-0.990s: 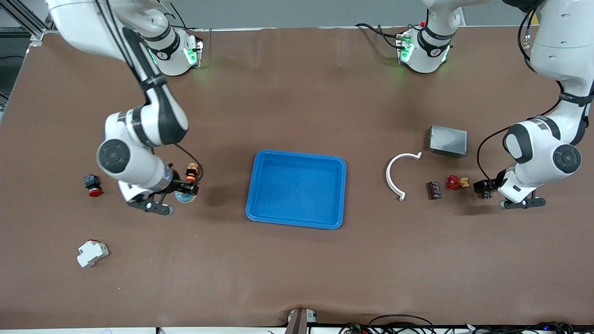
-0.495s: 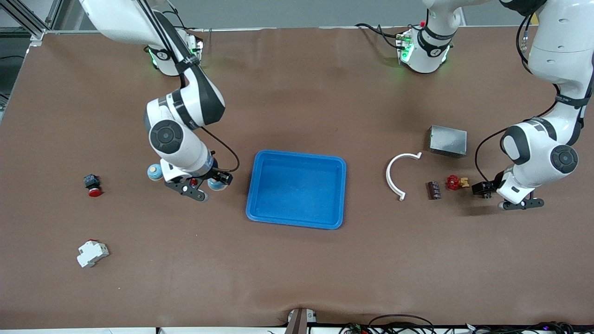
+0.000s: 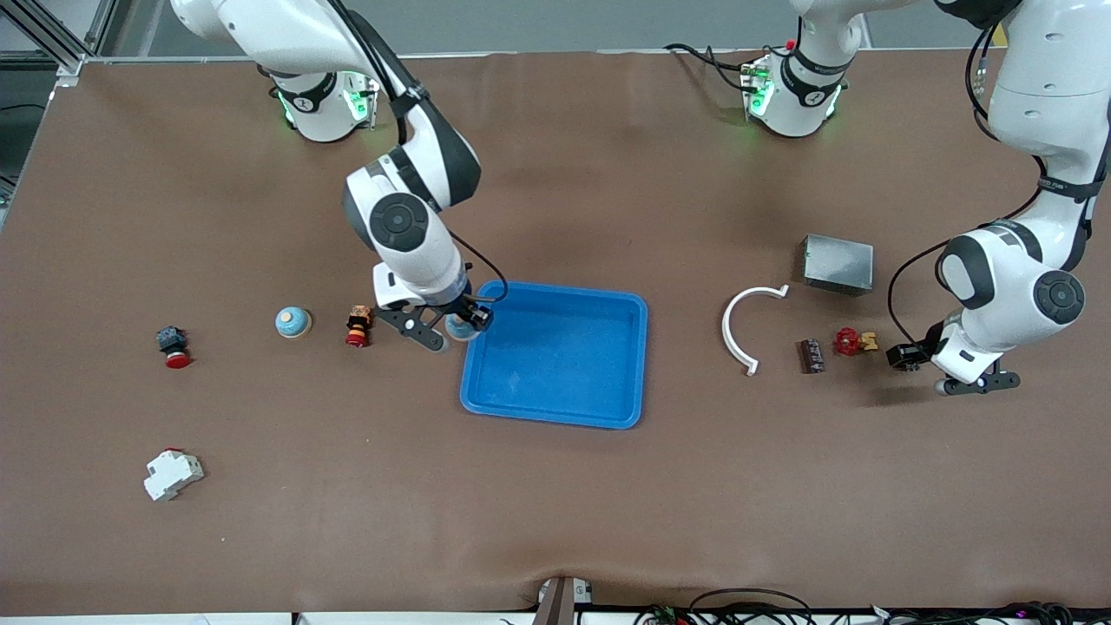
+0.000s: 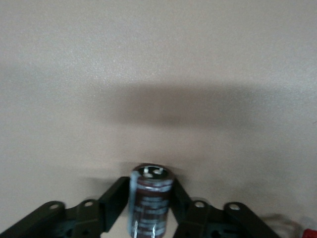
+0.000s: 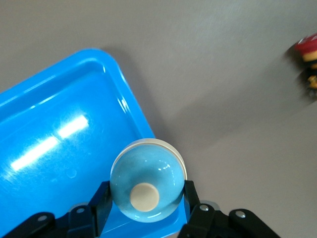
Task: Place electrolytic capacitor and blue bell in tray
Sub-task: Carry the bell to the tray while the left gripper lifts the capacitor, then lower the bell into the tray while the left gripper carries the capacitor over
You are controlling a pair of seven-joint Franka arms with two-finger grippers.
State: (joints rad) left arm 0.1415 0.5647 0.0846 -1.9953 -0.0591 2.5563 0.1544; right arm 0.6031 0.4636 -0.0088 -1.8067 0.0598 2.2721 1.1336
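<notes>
My right gripper [image 3: 460, 326] is shut on a blue bell [image 3: 456, 328], a pale blue dome with a cream button [image 5: 146, 184]. It hangs over the rim of the bright-blue tray [image 3: 564, 356] at the end toward the right arm; the tray's corner [image 5: 59, 139] lies beneath it. A second blue bell [image 3: 293, 322] rests on the table nearer the right arm's end. My left gripper [image 3: 905, 356] is low at the table, closing on a dark striped electrolytic capacitor [image 4: 151, 201] that stands upright between its fingers [image 4: 115, 199]. Another dark capacitor-like piece [image 3: 811, 356] lies between that gripper and the tray.
A red-and-orange button [image 3: 357, 325] and a black-and-red button [image 3: 173, 345] sit toward the right arm's end, and a white breaker [image 3: 173, 474] lies nearer the camera. A white arc [image 3: 745, 334], a grey metal box [image 3: 838, 264] and a red valve [image 3: 853, 341] are toward the left arm's end.
The right arm carried its blue bell from beside the red-and-orange button to the tray's rim. The left gripper began closing on the capacitor.
</notes>
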